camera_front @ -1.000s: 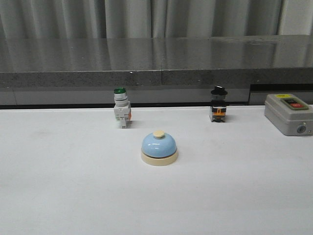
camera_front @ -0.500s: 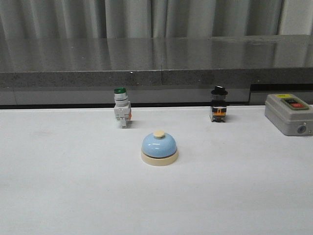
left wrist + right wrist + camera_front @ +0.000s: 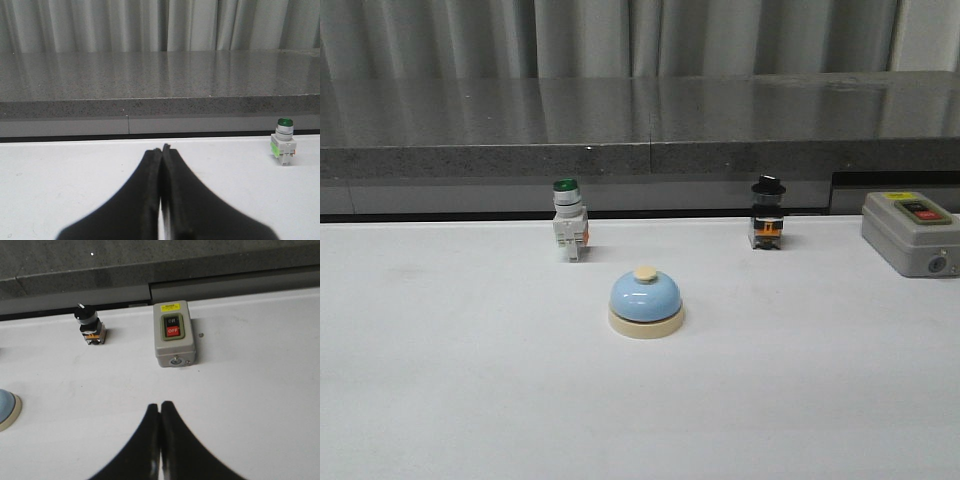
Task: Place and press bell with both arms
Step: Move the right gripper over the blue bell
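- Front view: the bell is seen upright on the white table, near the middle, apart from and nearer the camera than the green-capped push-button switch and the black-capped switch; a grey ON/OFF switch box lies at the right edge. No arm is seen here, so neither is judged to have reached the bell yet.
- Left wrist view: the left gripper is shown with its fingertips pressed together and nothing between them. The green-capped switch is visible, but the bell is not, so the arm would best be turned toward the table's middle before any approach.
- Right wrist view: the right gripper is likewise closed on nothing, above bare table. Only a sliver of the bell is caught at the picture's edge, well apart from the fingertips. For a grasp, the fingers would first need opening; for a press, closed tips should be brought straight down onto the cream button, with the switch box avoided.
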`<state>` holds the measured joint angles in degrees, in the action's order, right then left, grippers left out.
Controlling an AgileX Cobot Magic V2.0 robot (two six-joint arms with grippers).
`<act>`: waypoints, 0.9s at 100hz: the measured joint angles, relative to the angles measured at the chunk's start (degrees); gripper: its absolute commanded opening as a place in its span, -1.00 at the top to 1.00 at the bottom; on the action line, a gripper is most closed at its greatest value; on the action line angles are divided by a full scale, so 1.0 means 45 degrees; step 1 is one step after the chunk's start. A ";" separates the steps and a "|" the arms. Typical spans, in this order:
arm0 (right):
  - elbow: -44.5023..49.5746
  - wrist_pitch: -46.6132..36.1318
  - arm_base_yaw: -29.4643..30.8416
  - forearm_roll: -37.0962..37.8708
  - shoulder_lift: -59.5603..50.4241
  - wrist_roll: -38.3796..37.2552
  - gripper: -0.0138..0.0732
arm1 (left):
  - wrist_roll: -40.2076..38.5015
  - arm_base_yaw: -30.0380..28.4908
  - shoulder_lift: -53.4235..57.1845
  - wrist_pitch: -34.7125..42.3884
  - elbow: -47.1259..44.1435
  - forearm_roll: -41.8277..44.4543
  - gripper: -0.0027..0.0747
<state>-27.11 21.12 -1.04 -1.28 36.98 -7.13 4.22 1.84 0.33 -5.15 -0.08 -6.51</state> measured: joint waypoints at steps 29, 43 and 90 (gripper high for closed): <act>-0.2458 0.1055 -0.0890 0.0000 0.3334 0.0529 0.84 | 0.0000 0.0000 0.0000 0.0000 0.0000 0.0000 0.98; -0.3735 0.1632 -0.2002 0.0000 0.4767 0.0798 0.84 | 0.0000 0.0000 0.0000 0.0000 0.0000 0.0000 0.98; -0.9197 0.5652 -0.5713 -0.0048 1.0450 0.2012 0.84 | 0.0000 0.0000 0.0000 0.0000 0.0000 0.0000 0.98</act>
<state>-68.50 46.55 -26.75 -1.50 84.00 1.92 4.22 1.84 0.33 -5.15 -0.08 -6.51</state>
